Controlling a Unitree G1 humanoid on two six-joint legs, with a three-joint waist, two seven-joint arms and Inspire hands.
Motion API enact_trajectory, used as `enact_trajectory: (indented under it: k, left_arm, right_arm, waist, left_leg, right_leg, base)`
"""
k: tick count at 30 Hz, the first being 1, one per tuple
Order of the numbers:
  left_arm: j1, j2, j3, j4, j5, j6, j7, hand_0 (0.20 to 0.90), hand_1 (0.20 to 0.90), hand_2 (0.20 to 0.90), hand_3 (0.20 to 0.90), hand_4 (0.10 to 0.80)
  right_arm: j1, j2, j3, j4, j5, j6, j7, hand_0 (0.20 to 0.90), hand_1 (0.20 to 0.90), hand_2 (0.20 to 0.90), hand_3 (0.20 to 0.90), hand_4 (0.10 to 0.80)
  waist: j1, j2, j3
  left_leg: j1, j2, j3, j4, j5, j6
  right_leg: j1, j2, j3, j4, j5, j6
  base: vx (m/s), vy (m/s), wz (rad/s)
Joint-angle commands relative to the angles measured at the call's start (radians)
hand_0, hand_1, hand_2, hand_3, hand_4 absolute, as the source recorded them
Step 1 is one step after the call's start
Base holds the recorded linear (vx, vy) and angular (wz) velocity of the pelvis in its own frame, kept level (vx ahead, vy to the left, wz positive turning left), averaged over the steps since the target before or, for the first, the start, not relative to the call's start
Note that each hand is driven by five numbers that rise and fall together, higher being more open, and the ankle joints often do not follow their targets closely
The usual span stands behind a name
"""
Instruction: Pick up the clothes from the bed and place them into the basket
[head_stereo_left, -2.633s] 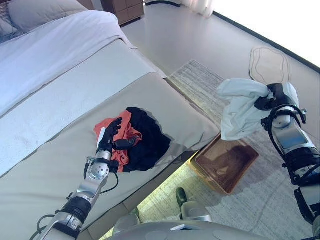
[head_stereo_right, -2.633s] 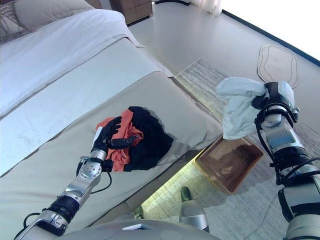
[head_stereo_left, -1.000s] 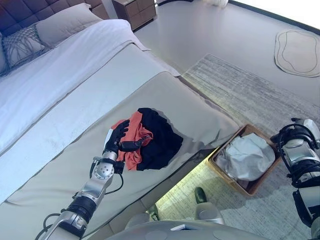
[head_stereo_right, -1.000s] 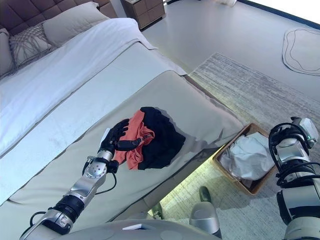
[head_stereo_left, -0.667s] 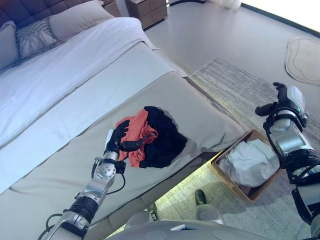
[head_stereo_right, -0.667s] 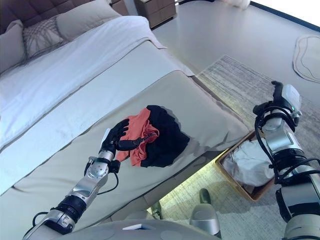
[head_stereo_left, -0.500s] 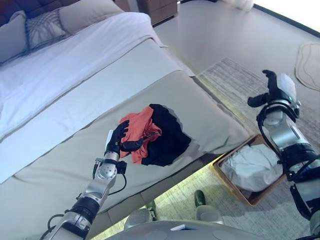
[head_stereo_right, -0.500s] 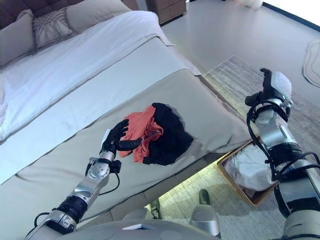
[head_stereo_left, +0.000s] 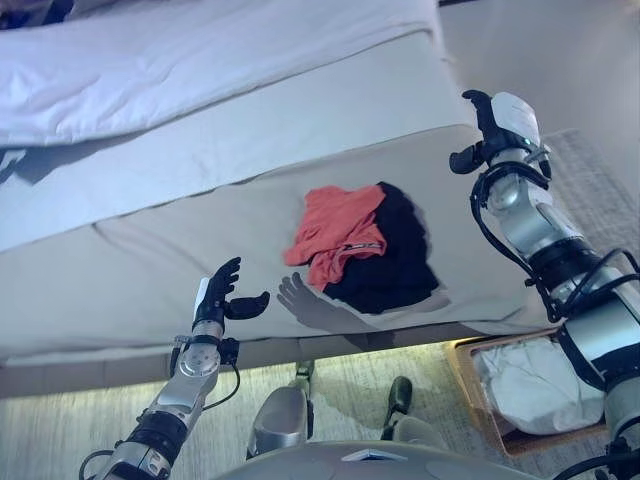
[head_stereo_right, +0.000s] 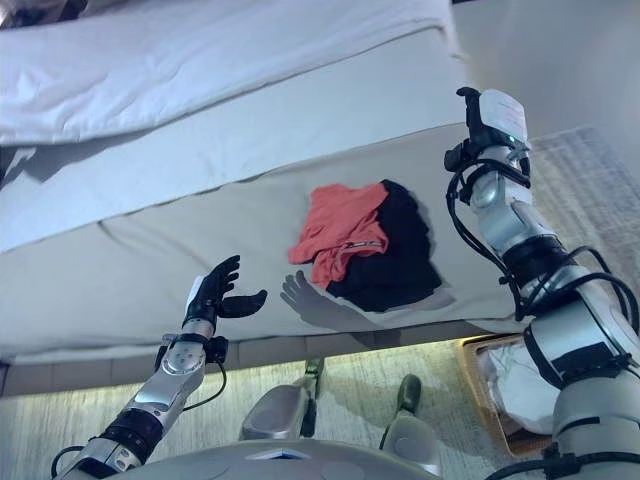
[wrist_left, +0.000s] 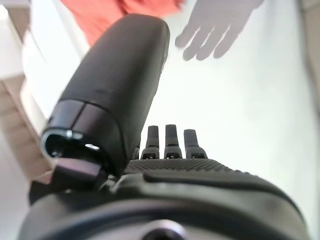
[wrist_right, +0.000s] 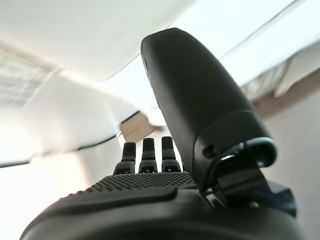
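An orange garment (head_stereo_left: 335, 232) and a black garment (head_stereo_left: 392, 255) lie together in a heap on the beige bedspread (head_stereo_left: 150, 260), near the bed's near edge. My left hand (head_stereo_left: 218, 298) is open and empty, held above the bedspread to the left of the heap, apart from it. My right hand (head_stereo_left: 490, 130) is open and empty, raised above the bed to the right of the heap. A white garment (head_stereo_left: 540, 385) lies in the brown basket (head_stereo_left: 470, 365) on the floor at the lower right.
White bedding (head_stereo_left: 200, 60) covers the far part of the bed. A grey rug (head_stereo_left: 595, 165) lies on the floor to the right of the bed. The basket stands close against the bed's side.
The camera has swung left across the bed. My left hand has drawn back to the left. My right hand has moved from the basket to above the bed.
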Motion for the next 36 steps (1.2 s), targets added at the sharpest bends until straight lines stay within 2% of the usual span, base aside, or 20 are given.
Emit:
enact_trajectory:
  k: [1,6,7,9,16,23,31,36]
  left_arm:
    - [-0.079,0.09,-0.011,-0.049,0.004,-0.127,0.01,0.9,0.9,0.9,0.9,0.8]
    - [-0.101,0.093,-0.017,-0.099,-0.011,-0.162,0.028,0.9,0.9,0.9,0.9,0.8]
    - [-0.108,0.101,-0.026,-0.132,0.002,-0.168,0.032,0.9,0.9,0.9,0.9,0.8]
    - [-0.108,0.117,-0.034,-0.166,-0.006,-0.169,0.033,0.9,0.9,0.9,0.9,0.8]
    - [-0.09,0.132,-0.043,-0.228,-0.013,-0.166,0.042,0.9,0.9,0.9,0.9,0.8]
    - [-0.065,0.153,-0.051,-0.239,-0.032,-0.192,0.046,0.9,0.9,0.9,0.9,0.8]
    - [-0.048,0.173,-0.051,-0.271,-0.032,-0.221,0.054,0.9,0.9,0.9,0.9,0.8]
    - [-0.038,0.185,-0.051,-0.306,-0.028,-0.203,0.053,0.9,0.9,0.9,0.9,0.8]
  right_arm:
    - [-0.26,-0.029,0.079,-0.045,-0.064,-0.015,-0.046,0.9,0.9,0.9,0.9,0.8]
    - [-0.339,0.022,0.118,0.007,-0.09,0.004,-0.028,0.9,0.9,0.9,0.9,0.8]
    - [-0.372,0.024,0.136,0.027,-0.096,0.014,-0.025,0.9,0.9,0.9,0.9,0.8]
    - [-0.395,0.024,0.155,0.045,-0.101,0.029,-0.013,0.9,0.9,0.9,0.9,0.8]
    - [-0.416,0.016,0.183,0.138,-0.113,0.102,0.065,0.9,0.9,0.9,0.9,0.8]
    - [-0.451,0.009,0.225,0.289,-0.124,0.129,0.144,0.9,0.9,0.9,0.9,0.8]
    - [-0.5,0.008,0.287,0.463,-0.168,0.219,0.303,0.9,0.9,0.9,0.9,0.8]
    - [-0.513,0.0,0.306,0.521,-0.173,0.253,0.378,0.9,0.9,0.9,0.9,0.8]
  waist:
    - [0.047,-0.029,0.114]
    - [0.086,-0.013,0.208]
    - [0.101,-0.009,0.227]
    - [0.117,-0.008,0.227]
    - [0.138,0.019,0.227]
    - [0.151,0.034,0.227]
    - [0.168,0.037,0.227]
    - [0.176,0.04,0.227]
  left_leg:
    - [-0.046,-0.04,-0.022,0.192,-0.168,0.001]
    - [-0.157,-0.081,-0.051,0.344,-0.213,0.027]
    - [-0.217,-0.098,-0.057,0.406,-0.235,0.038]
    - [-0.278,-0.111,-0.056,0.475,-0.283,0.047]
    - [-0.453,-0.142,-0.055,0.645,-0.351,0.079]
    - [-0.532,-0.14,-0.046,0.686,-0.358,0.088]
    - [-0.581,-0.136,-0.047,0.7,-0.357,0.095]
    - [-0.609,-0.133,-0.047,0.72,-0.361,0.096]
  right_leg:
    - [-0.082,-0.108,-0.058,0.27,-0.116,-0.058]
    - [-0.184,-0.15,-0.054,0.429,-0.156,-0.06]
    - [-0.237,-0.161,-0.057,0.497,-0.176,-0.064]
    - [-0.303,-0.176,-0.046,0.582,-0.216,-0.061]
    - [-0.476,-0.198,-0.029,0.765,-0.26,-0.074]
    - [-0.557,-0.192,-0.025,0.815,-0.269,-0.076]
    - [-0.6,-0.172,-0.029,0.825,-0.275,-0.081]
    - [-0.632,-0.17,-0.037,0.856,-0.281,-0.085]
  base:
    - [-0.039,0.104,0.21]
    - [-0.051,0.097,0.19]
    - [-0.02,0.053,0.26]
    - [0.001,0.048,0.29]
    - [-0.011,0.051,0.14]
    - [-0.012,0.01,0.05]
    - [0.0,0.0,0.0]
    - [0.002,-0.004,0.02]
